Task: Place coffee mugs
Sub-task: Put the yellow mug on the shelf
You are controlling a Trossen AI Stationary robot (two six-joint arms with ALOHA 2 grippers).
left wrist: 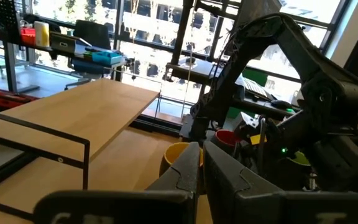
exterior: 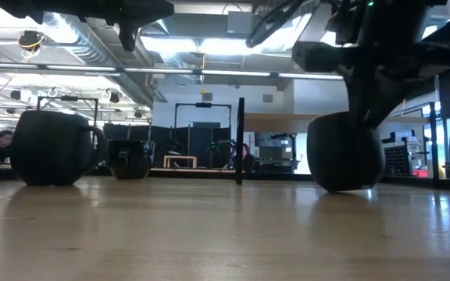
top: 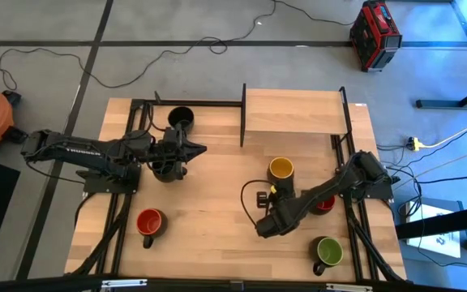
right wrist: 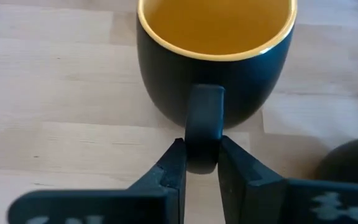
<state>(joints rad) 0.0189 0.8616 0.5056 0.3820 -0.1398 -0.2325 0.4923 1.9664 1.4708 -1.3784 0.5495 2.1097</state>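
Note:
The yellow-inside mug (top: 280,169) hangs slightly tilted just off the table right of centre, its handle toward the near edge. My right gripper (top: 274,197) (right wrist: 201,163) is shut on that handle. My left gripper (top: 197,149) (left wrist: 202,155) is shut on nothing and hovers over the table's left half, beside a black mug (top: 165,169) below the arm. Another black mug (top: 181,116) stands near the far edge. One red-inside mug (top: 150,222) is at near left. A second red-inside mug (top: 324,203) is half hidden by the right arm. The green-inside mug (top: 328,251) is at near right. My right gripper pinches the yellow mug's handle (right wrist: 204,134) between its two fingers (right wrist: 171,167), at the handle's lower outer bend. The fingers come from the table's near side, slanting down, one on each side of the handle loop. The mug hangs slightly tilted with its base just off the table.
A raised wooden shelf (top: 294,109) on a black frame stands at the far right of the table, just beyond the yellow mug. Bare tabletop (top: 217,203) lies between the two arms. A red box (top: 374,34) and cables lie on the floor beyond the far edge.

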